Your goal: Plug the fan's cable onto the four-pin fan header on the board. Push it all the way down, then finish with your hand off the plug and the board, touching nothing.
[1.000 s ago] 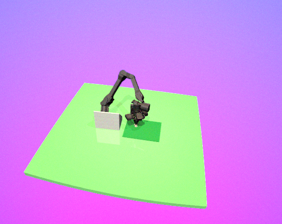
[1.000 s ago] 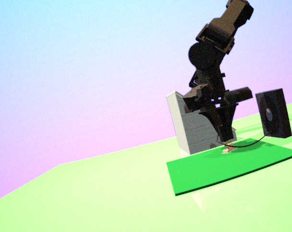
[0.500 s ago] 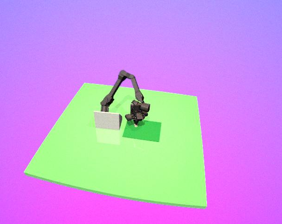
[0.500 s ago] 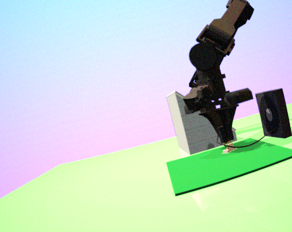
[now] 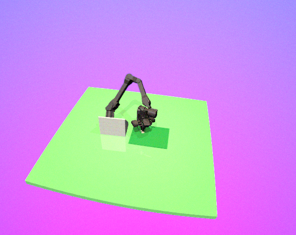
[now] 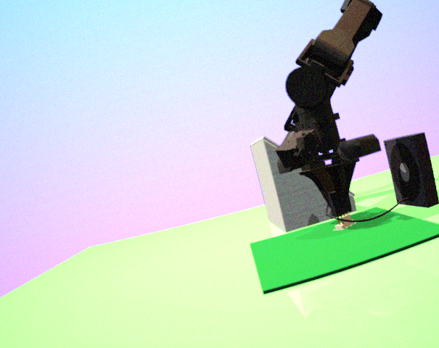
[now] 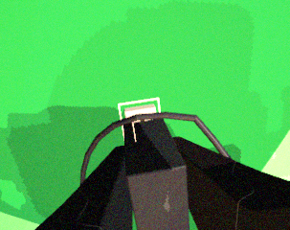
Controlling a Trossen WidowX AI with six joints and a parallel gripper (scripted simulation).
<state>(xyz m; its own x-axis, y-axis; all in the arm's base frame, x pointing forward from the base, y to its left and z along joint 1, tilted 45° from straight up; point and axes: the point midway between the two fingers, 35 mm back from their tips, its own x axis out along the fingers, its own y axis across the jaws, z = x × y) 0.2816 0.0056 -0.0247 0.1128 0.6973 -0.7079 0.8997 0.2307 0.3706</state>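
The largest thing is the pale green tabletop (image 5: pixel 168 176) (image 6: pixel 174 292) (image 7: pixel 285 153), which carries the board (image 5: pixel 155 139) (image 6: pixel 305 262) (image 7: pixel 207 57), a flat green sheet. The dark arm (image 5: pixel 121 92) (image 6: pixel 331 40) rises behind the board in the top view, bends high, and comes down over it.

A tall grey block (image 5: pixel 112 126) (image 6: pixel 271 187) stands upright just beside the board, at the left in the top view. In the exterior view it is behind the arm, which covers a good part of it. The black fan (image 6: pixel 411 170) stands upright near the board, at the right in the exterior view, with its round opening visible.

The claw (image 5: pixel 143 130) (image 6: pixel 342 213) (image 7: pixel 148 151) points down above the board. Its fingers are clamped on the plug (image 6: pixel 347 218), which is mostly hidden by them. The thin dark cable (image 6: pixel 376 217) (image 7: pixel 175 115) hangs in a curve above the board, from the fan to the claw, and in the wrist view it crosses in front of the fingertips.

The smallest things are on the board, under the claw: the pale header (image 6: pixel 339 227) (image 7: pixel 141 111), with a white outline (image 7: pixel 140 101) around it. The plug is at the header, but I cannot tell if it sits fully down.
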